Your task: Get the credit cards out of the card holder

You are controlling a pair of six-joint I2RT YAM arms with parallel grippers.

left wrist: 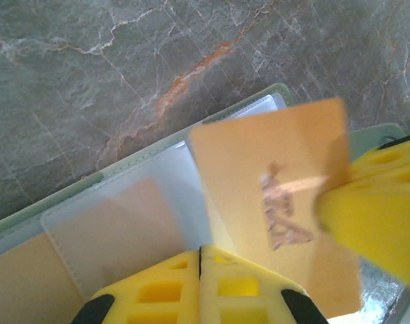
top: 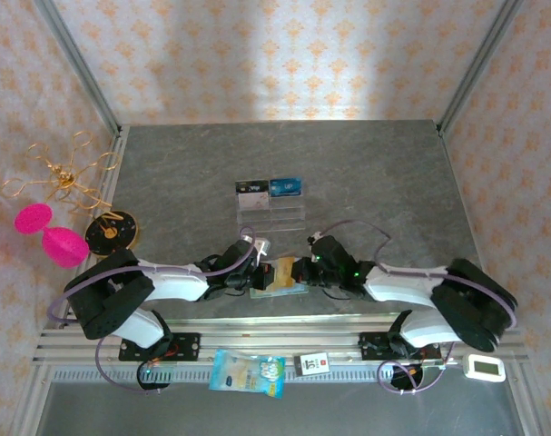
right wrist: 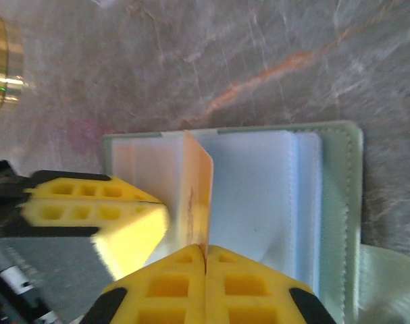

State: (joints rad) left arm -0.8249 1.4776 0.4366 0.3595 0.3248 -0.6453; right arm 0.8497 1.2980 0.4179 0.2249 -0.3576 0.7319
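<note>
Card extraction under way: right claw (right wrist: 205, 248) pinches the gold credit card (right wrist: 199, 196) upright from the card holder (right wrist: 343, 202), left claw (left wrist: 200, 251) closed over the holder; next, pull the card clear.

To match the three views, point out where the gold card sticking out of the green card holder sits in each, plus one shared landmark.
Top external: gold card, low centre, over the card holder.
Left wrist: gold card, right of centre, tilted.
Right wrist: gold card, centre, edge-on and upright.
Shared landmark: the card holder's green rim beneath the card.
</note>
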